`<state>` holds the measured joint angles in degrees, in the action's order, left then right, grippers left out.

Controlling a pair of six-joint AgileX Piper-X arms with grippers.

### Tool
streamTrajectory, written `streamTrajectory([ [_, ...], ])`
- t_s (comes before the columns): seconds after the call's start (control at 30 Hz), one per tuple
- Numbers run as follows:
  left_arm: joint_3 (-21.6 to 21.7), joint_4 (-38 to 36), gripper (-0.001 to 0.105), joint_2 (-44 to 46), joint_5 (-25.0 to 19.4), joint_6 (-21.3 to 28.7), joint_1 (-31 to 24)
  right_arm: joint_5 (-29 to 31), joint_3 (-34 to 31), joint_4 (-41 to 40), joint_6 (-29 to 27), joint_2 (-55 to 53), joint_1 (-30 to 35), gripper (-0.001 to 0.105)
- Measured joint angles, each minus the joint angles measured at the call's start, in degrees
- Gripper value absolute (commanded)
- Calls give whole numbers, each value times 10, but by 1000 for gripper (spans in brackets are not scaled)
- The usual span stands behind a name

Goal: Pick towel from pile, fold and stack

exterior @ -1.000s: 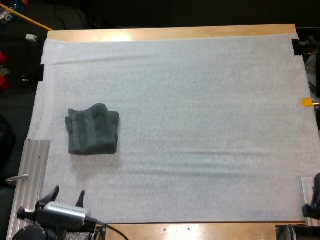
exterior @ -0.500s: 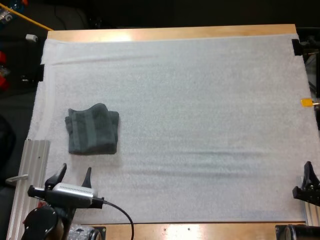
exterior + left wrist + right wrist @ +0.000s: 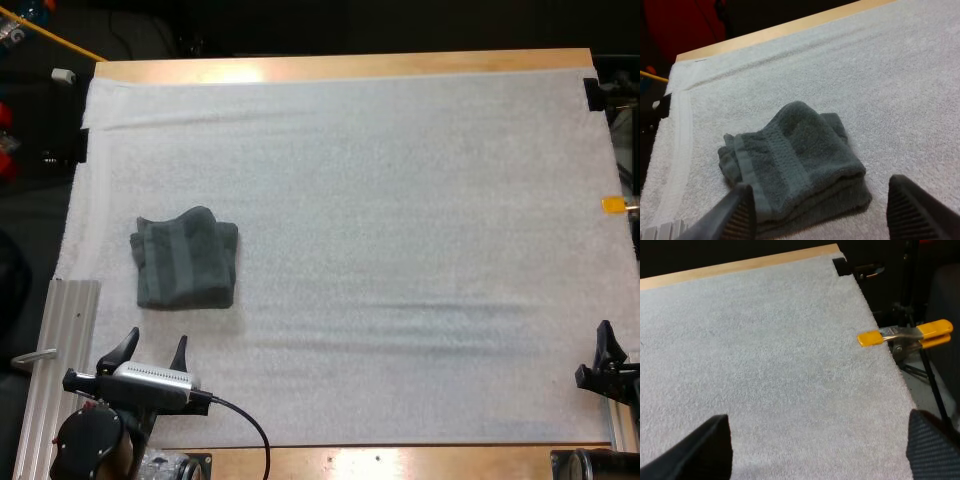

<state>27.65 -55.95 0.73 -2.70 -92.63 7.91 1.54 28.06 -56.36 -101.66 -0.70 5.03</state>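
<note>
Closest to the robot, the left gripper [image 3: 155,345] hangs over the near left part of the white mat [image 3: 400,250], right next to a grey metal rail [image 3: 62,350] that runs along the mat's left side. Its two black fingers [image 3: 737,212] are spread wide apart and hold nothing. Over at the near right edge of the mat is the right gripper [image 3: 817,432]. Its fingers are spread wide too, with only bare mat between them, and they hold nothing. A little way past the left gripper lies the one towel [image 3: 185,258]. It rests on the left part of the mat and touches neither gripper. The towel is dark grey-green and soft, with a fuzzy top. It is bunched into a lumpy, almost square shape, not a neat flat fold. You can see a few layers on top of each other at its near edge, and a flat woven stripe runs across it. One side puffs up in a round hump. Past the towel, the mat goes on, white and a bit wrinkly. At the far side, a thin strip of the wooden desk [image 3: 350,66] shows past the mat's edge.
</note>
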Motion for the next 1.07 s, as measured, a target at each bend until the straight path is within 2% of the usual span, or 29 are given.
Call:
streamTrajectory([
  [0.63,0,0,55,0,0,0,-1,0,0,0,0,0,0,70],
  [0.93,0,0,55,0,0,0,-67,0,0,0,0,0,0,70],
  [1.07,0,0,55,0,0,0,-74,0,0,0,0,0,0,70],
])
